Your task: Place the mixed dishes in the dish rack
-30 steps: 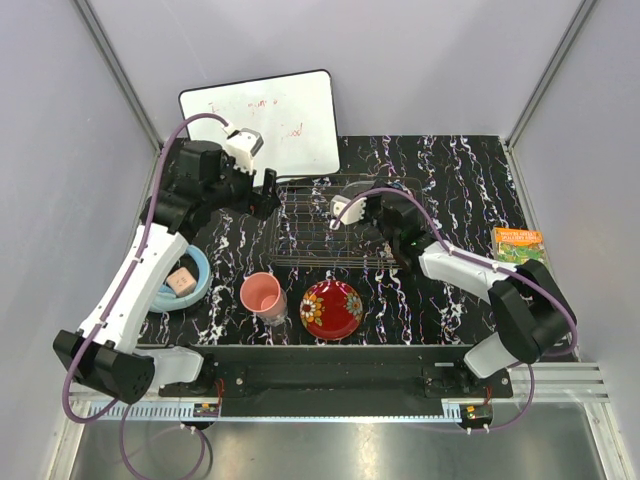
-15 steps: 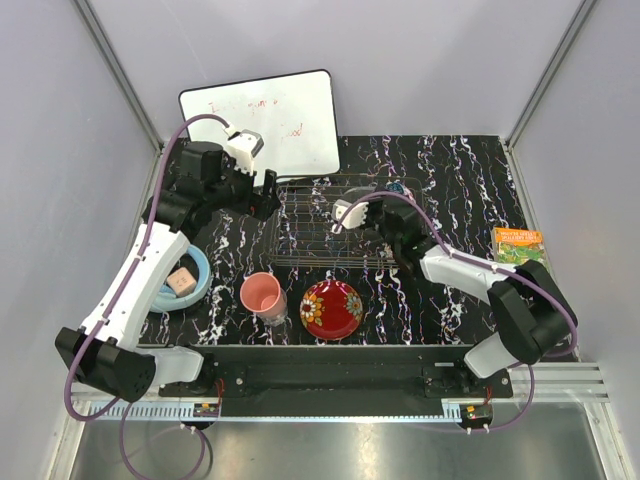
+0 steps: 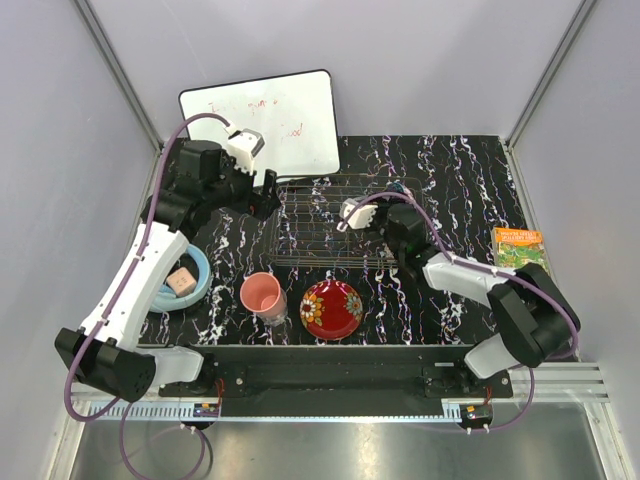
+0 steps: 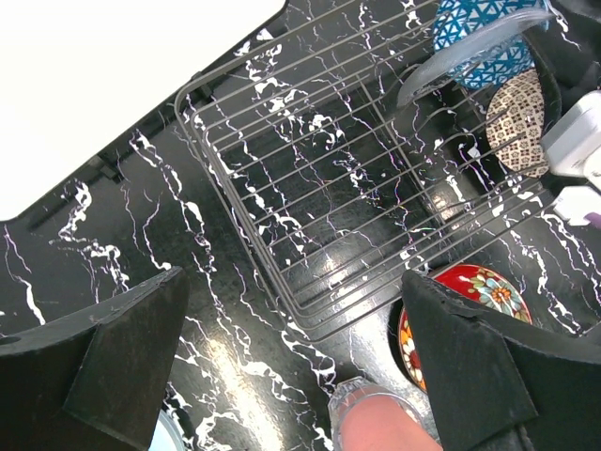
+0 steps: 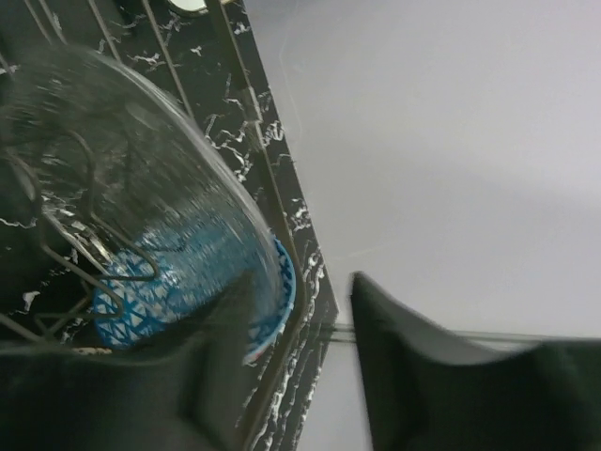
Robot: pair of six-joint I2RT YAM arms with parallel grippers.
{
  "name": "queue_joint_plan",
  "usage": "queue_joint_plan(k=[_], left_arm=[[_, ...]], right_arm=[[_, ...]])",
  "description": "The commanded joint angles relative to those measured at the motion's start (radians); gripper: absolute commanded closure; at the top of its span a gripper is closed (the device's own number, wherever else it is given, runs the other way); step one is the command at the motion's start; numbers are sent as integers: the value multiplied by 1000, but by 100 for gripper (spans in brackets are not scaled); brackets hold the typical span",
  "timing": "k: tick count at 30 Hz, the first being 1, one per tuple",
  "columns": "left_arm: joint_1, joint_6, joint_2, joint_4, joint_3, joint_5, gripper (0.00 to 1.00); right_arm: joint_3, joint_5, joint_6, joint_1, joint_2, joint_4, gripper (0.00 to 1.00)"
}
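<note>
From above, 2 arms reach over a black marbled table (image 3: 460, 170). The dish rack (image 3: 305, 230), a dark wire grid, lies mid-table in front of a whiteboard (image 3: 265, 120). The left gripper (image 3: 268, 192) hangs at the rack's far-left corner, and the right gripper (image 3: 388, 205) is over its right end. The pink cup (image 3: 262, 293) and red floral plate (image 3: 332, 308) sit side by side on the table just in front of the rack, outside it. A light-blue bowl (image 3: 204, 272) at the left holds a small pinkish block (image 3: 182, 281). The left wrist view shows that gripper spread wide and empty above the rack. In the rack's right end, the blue patterned bowl (image 4: 484, 42), clear glass bowl (image 4: 451, 58) and cream-gold patterned bowl (image 4: 523, 122) stand close together. The right wrist view is blurred. The clear glass bowl leans among the wires in front of the blue patterned bowl. The right fingers (image 5: 423, 376) are parted with an empty gap between them, the bowl's rim just beside 1 finger and not pinched.
</note>
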Motion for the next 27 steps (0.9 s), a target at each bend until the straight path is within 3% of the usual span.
queue_joint_plan(k=[1,2,3,11,14,19,22,27], left_arm=[[5,58,-13,27,41,60,1],[5,69,-28,39,30,63,1],[5,75,-33,41,27,63,1],[-11,175,-4,-43,77,115,1],[-107,308,19,-158,128,106,2],[-414,455,30,-276,72,-78,2],[-534,457,36,-273,-10,-91,2],[-650,405,90,-228,-94,-84,5]], right_arm=[[-14,21,97,-6,-88,49,31],[-11,21,111,-2,-114,15,19],[-7,17,142,-1,-126,-8,1],[23,103,293,45,-299,-111,0],[97,99,465,83,-408,-264,0],[227,220,838,97,-589,-515,0],[272,229,1048,96,-663,-728,0],[179,232,1357,97,-810,-890,0]])
